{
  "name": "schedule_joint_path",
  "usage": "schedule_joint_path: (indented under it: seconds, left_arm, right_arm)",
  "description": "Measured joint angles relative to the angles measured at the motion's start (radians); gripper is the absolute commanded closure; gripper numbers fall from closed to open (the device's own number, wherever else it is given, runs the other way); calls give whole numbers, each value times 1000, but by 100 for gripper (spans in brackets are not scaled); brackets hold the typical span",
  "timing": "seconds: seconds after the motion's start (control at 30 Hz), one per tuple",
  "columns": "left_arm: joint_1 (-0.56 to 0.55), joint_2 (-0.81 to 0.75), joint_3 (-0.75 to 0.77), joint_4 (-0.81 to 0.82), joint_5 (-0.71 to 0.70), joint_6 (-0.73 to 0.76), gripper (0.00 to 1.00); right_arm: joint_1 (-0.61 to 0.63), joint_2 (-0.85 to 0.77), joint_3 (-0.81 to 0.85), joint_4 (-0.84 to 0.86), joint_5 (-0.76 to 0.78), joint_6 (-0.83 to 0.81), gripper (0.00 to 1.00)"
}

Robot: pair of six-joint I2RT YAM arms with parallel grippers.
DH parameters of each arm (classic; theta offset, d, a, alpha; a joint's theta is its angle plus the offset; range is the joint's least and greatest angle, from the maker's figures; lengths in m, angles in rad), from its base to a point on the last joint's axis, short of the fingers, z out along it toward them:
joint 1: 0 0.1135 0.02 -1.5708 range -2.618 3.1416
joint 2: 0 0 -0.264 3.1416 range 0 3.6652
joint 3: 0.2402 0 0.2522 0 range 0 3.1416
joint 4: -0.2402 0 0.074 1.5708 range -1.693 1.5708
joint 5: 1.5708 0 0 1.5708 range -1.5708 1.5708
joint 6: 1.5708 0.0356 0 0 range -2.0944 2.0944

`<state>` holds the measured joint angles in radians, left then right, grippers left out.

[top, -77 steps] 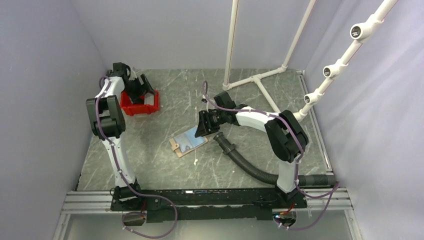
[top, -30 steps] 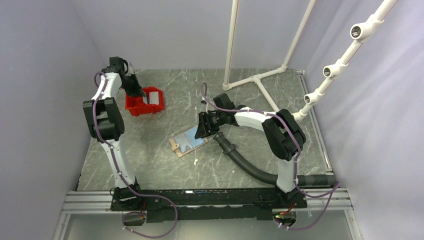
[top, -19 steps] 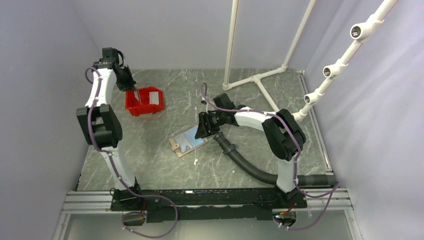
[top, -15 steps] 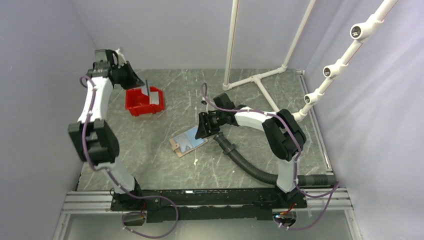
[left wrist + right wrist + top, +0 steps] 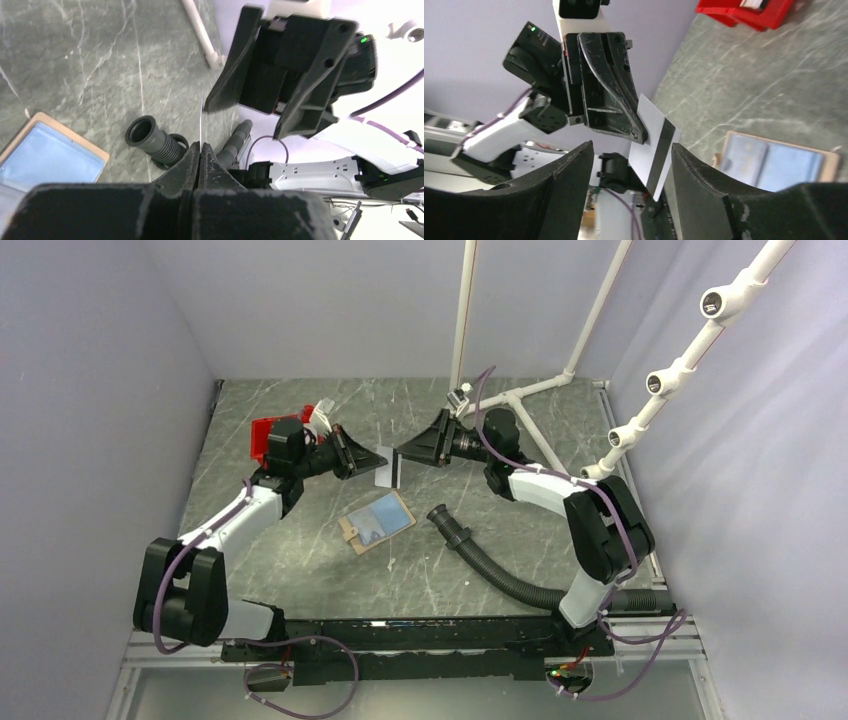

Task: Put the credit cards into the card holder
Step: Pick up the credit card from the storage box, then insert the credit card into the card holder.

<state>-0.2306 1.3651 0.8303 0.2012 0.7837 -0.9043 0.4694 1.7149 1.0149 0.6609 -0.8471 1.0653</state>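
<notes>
Left gripper, pinching the whitish-grey card by one edge, should hold steady until the spread right gripper just ahead closes squarely on its free end.

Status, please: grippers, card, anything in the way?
Left gripper shut on white card, mid-air. Right gripper open, facing it. Card holder on table, blue inside. Hose beside holder, not touching.

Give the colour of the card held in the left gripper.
Whitish card with a black stripe across it, clearest in the right wrist view.
</notes>
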Motion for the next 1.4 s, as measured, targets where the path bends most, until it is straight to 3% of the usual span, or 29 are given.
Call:
schedule_joint_path:
  seconds: [0.2, 0.4, 0.8, 0.87, 0.9, 0.93, 1.0, 1.03, 1.07, 1.13, 1.2, 1.3, 1.4]
  left_arm:
    - [-10, -69, -89, 216, -92, -115, 100]
    - [-20, -121, -175, 375, -199, -206, 100]
    - [-26, -120, -228, 550, -290, -324, 100]
    - [-31, -120, -231, 572, -298, -335, 100]
    - [-34, -120, -235, 586, -303, -339, 100]
    - [-37, -119, -240, 601, -306, -347, 100]
    - [-41, -114, -243, 616, -309, -354, 100]
    - [-42, -109, -243, 624, -311, -355, 92]
    - [-42, -105, -245, 624, -311, -356, 73]
    - [-42, -107, -246, 589, -311, -345, 40]
    - [-42, -126, -230, 441, -319, -309, 32]
    - [-42, -144, -130, 48, -362, -228, 37]
    - [-40, -128, -38, -229, -378, -145, 67]
  right_arm:
    - [16, 10, -103, 198, 9, 180, 44]
    - [41, 10, -121, 300, 35, 265, 56]
    - [62, 57, -121, 441, 57, 385, 70]
    - [65, 60, -121, 451, 57, 396, 76]
    - [68, 64, -121, 458, 57, 404, 83]
    - [69, 69, -121, 467, 57, 411, 96]
    - [71, 76, -121, 478, 58, 422, 100]
    - [71, 79, -121, 482, 61, 430, 100]
    - [69, 79, -122, 484, 61, 430, 100]
    - [62, 71, -125, 451, 55, 398, 100]
    - [40, 43, -130, 317, 57, 302, 100]
    - [6, -14, -72, -89, 105, 33, 100]
    - [-3, -23, 24, -414, 132, -228, 100]
